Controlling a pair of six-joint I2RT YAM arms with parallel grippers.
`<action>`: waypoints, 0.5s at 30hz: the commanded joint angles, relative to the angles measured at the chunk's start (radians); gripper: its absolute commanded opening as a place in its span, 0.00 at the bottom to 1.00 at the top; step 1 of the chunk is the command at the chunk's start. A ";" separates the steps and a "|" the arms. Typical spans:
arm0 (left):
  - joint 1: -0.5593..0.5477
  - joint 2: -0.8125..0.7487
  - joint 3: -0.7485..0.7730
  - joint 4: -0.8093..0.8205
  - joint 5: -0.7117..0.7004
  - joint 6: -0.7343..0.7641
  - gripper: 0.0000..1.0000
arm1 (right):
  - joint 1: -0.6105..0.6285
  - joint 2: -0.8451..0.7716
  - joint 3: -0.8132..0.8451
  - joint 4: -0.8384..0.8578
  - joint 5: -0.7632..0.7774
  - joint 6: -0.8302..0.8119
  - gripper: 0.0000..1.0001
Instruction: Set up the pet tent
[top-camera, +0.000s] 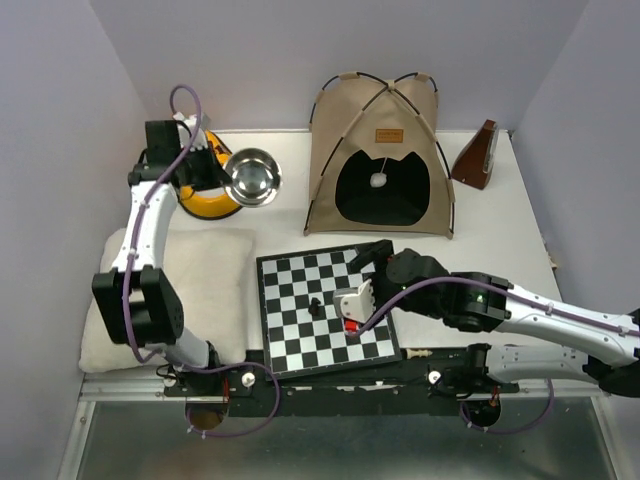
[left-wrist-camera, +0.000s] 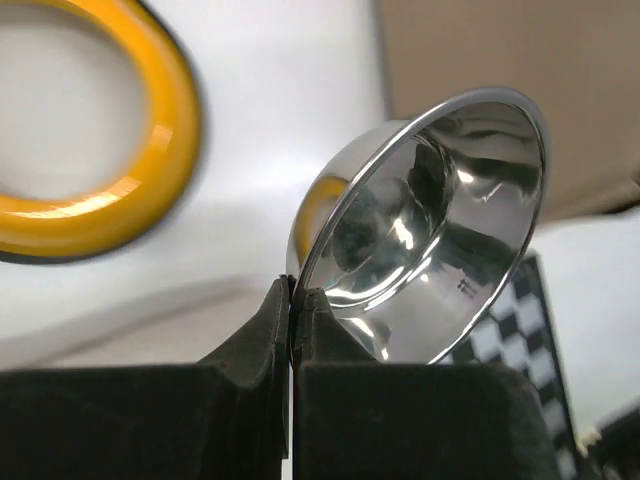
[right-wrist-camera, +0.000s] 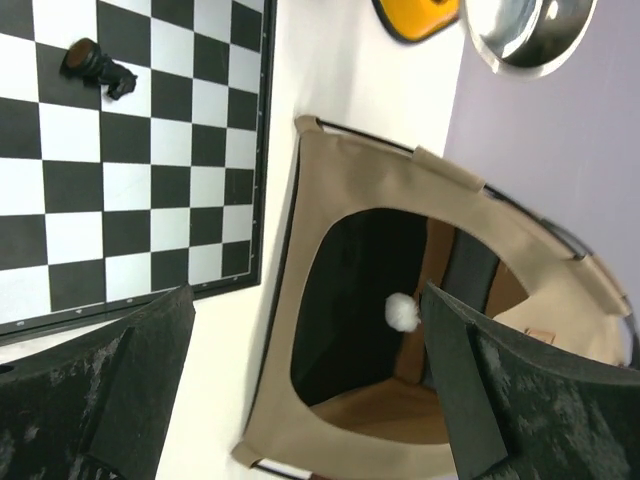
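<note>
**Desk:** Where do we place the pet tent (top-camera: 380, 150)?

**Photographer:** We see it upright at the far side of the table (top-camera: 500, 230), close to the rear wall, with black poles (top-camera: 388, 88) crossing over its peak. A steel bowl (top-camera: 252, 176) hangs to its left and a metronome (top-camera: 478, 155) stands to its right, near the table's right edge.

**Desk:** And the room in front of it?

**Photographer:** A strip of bare tabletop separates the tent's doorway from the far edge of the chessboard (top-camera: 300, 330). In the right wrist view, the tent's near corner sits just beside that edge. A fluffy cushion (top-camera: 205, 290) lies along the board's left side.

**Desk:** The jaws?

**Photographer:** We find the right gripper (top-camera: 368, 256) above the board's far edge, fingers (right-wrist-camera: 150, 370) spread wide, gripping nothing and facing the doorway and its white pom-pom (right-wrist-camera: 402, 311). The left gripper (left-wrist-camera: 291, 300) is pinched tight on the bowl's rim, holding it tilted and off the table beside a yellow ring (left-wrist-camera: 80, 215).
</note>
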 joint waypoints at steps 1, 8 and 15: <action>0.115 0.220 0.235 -0.116 -0.234 0.153 0.00 | -0.050 -0.023 -0.007 -0.048 0.000 0.145 1.00; 0.175 0.553 0.527 -0.116 -0.375 0.190 0.00 | -0.144 -0.017 0.036 -0.094 -0.024 0.177 1.00; 0.183 0.727 0.694 -0.207 -0.429 0.268 0.33 | -0.158 -0.024 0.042 -0.111 -0.027 0.185 1.00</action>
